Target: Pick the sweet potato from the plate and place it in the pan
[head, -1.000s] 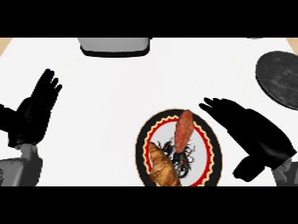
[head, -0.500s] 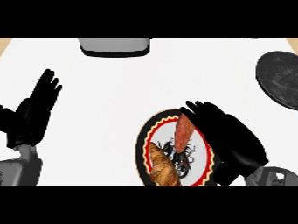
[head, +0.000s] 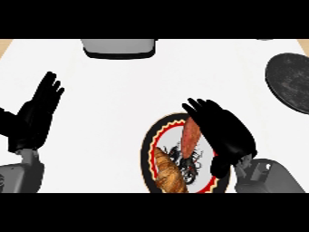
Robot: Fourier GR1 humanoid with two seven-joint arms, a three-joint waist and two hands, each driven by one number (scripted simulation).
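White countertop (head: 117, 90) fills the view, with a strip of light wood showing at its far left and far right corners. Low on the counter, a little right of centre, sits an oval-looking plate (head: 147, 149) with a black rim, a red and cream ring and a dark scribbled pattern in its middle. On it lies the sweet potato (head: 189, 135), a slim reddish-orange root tilted slightly, its upper end toward the far rim and its lower end over the dark pattern. Just beside it on the plate, nearer the lower left, lies a golden-brown croissant (head: 169, 171), its near end running down to the plate's lower rim.

The right hand (head: 225, 135) lies over the plate's right side, fingers stretched out toward the far edge of the counter and only slightly spread, not curled round anything. Its inner edge runs alongside the sweet potato's right flank; whether it touches cannot be told. It holds nothing.

The left hand (head: 31, 118) rests well apart at the left of the view, open with fingers up and thumb out to the side.

Far to the right lies the pan (head: 300, 82), dark and round, its brown handle running down toward the right edge. At the far edge, a grey boxy object (head: 119, 47) is partly cut off.
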